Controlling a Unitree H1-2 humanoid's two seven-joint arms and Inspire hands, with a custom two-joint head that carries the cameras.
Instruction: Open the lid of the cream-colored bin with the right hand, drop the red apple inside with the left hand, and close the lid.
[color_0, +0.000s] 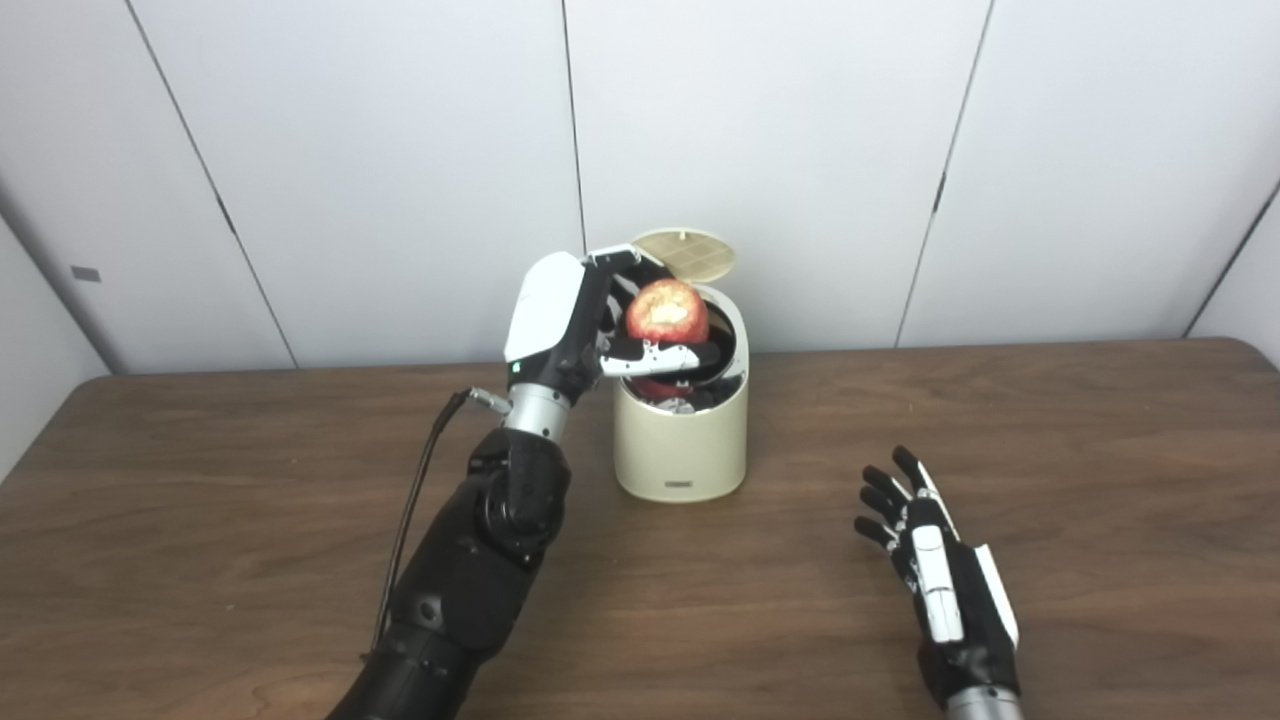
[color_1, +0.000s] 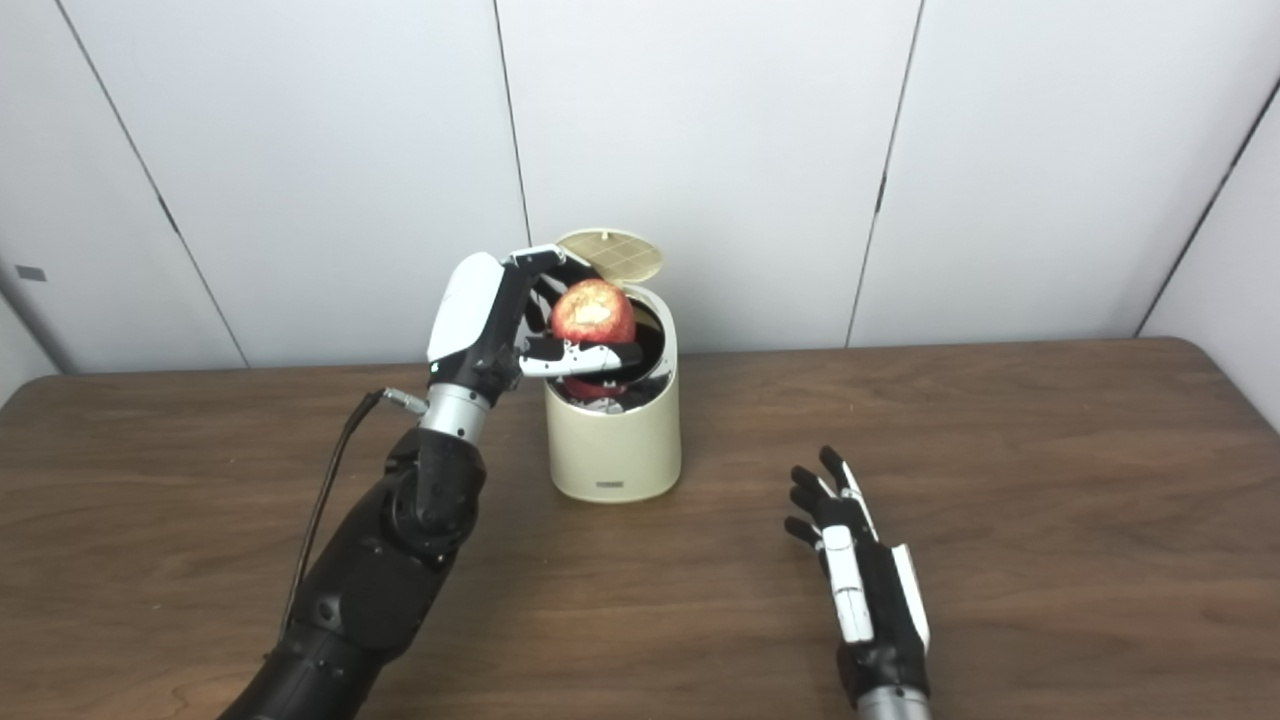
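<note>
The cream-colored bin (color_0: 681, 440) stands at the middle of the brown table with its round lid (color_0: 686, 254) tipped up at the back. My left hand (color_0: 590, 322) is shut on the red apple (color_0: 667, 312) and holds it right over the bin's open mouth. Something dark red and pale lies inside the bin under the apple. My right hand (color_0: 935, 560) rests open over the table, to the right of the bin and nearer to me, apart from it.
The brown wooden table (color_0: 1050, 450) stretches wide on both sides of the bin. White wall panels stand behind it. A black cable (color_0: 415, 500) runs along my left forearm.
</note>
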